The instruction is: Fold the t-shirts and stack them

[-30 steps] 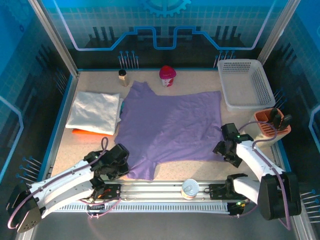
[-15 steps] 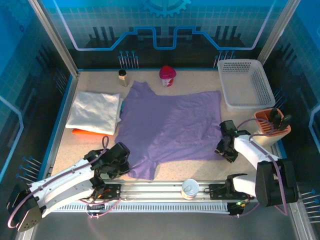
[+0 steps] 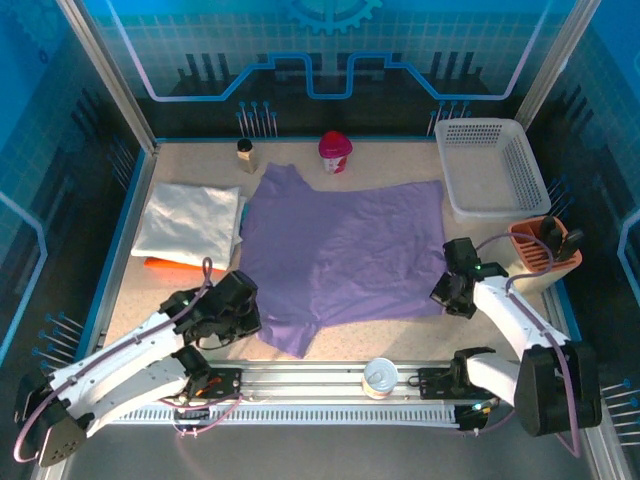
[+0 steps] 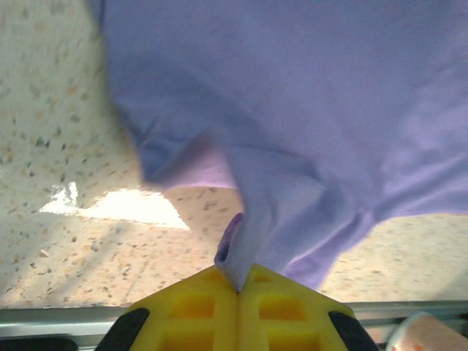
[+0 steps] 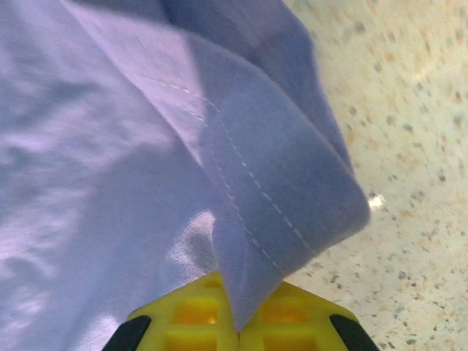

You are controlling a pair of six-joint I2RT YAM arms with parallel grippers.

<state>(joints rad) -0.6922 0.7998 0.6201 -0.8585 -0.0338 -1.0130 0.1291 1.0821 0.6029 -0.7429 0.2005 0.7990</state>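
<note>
The large lavender-purple cotton t-shirt (image 3: 340, 250) is lying spread flat on the speckled beige tabletop (image 3: 390, 165), with its right edge reaching just left of the white plastic mesh basket (image 3: 495, 213). Further left of the basket, beyond that shirt, a folded white cloth t-shirt (image 3: 190, 222) is sitting on a flat orange one (image 3: 165, 265).

The left gripper (image 4: 238, 281) is clamping its yellow fingers on a bunched near corner of the lavender cloth, well away from the basket. The right gripper (image 5: 238, 322) is pinching the stitched hem at the corner just in front of the basket.

The biggest danger is probably the two arms carrying their corners at different paces, which would be skewing the whole fold. Next, the left bite appears to be gathering several layers, so a crease could be travelling into the finished shirt. The right hold is catching only a narrow strip of hem at the fingertips, so tension could be pulling it free. Least, the rising cloth could be dragging against the basket's near wall or brushing the small red pot (image 3: 335, 152) standing left of it.
</note>
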